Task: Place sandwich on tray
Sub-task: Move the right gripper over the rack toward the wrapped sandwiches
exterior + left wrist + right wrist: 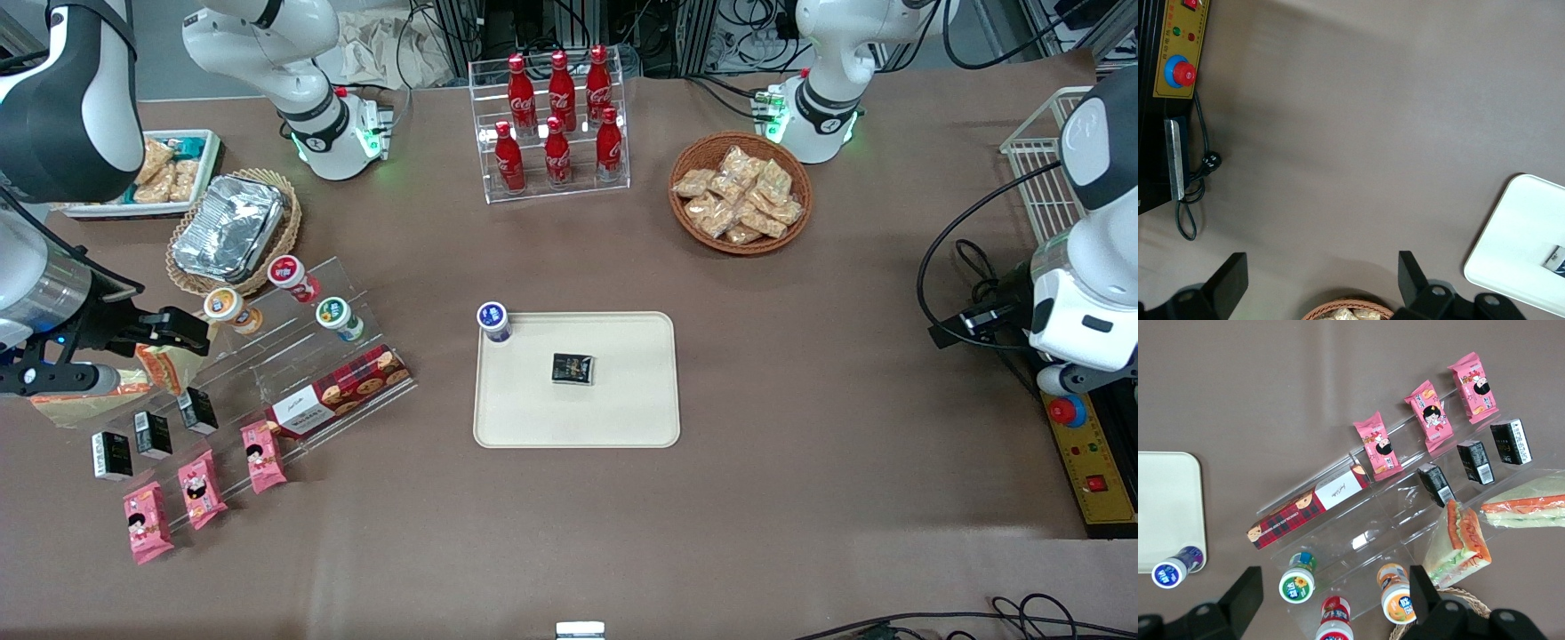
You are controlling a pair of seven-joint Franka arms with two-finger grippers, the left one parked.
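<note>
The red bottles [558, 116] in the clear rack carry the white Coca-Cola script. The printing on the plaid biscuit box [340, 391], the small black cartons [1479, 461] and the cup lids [1295, 586] is too small to read. The pink snack packs [1429, 416] show a cartoon girl's face but no words that can be made out.
</note>
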